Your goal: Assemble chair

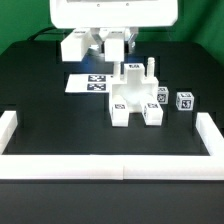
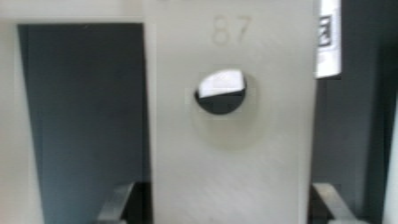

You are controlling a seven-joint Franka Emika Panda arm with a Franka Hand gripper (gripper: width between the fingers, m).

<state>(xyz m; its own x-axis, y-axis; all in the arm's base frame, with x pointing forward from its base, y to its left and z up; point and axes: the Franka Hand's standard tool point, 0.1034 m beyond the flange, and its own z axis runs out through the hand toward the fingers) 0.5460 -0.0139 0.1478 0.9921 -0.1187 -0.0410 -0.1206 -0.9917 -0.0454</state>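
Observation:
The chair's partly joined white parts [image 1: 134, 95] stand in the middle of the black table, with an upright peg [image 1: 150, 68] on top and small tags on the front. Two separate small tagged blocks sit to the exterior view's right of them. My gripper [image 1: 114, 47] hangs behind and above this cluster. In the wrist view a flat white chair panel [image 2: 231, 140] with a round hole [image 2: 222, 90] fills the space between my fingers [image 2: 125, 203]. My gripper [image 2: 226, 206] is shut on this panel. The panel hides most of what lies below.
The marker board [image 1: 92, 83] lies flat on the table to the exterior view's left of the chair parts. A low white border rail [image 1: 110, 160] runs along the front and up both sides [image 1: 9, 125].

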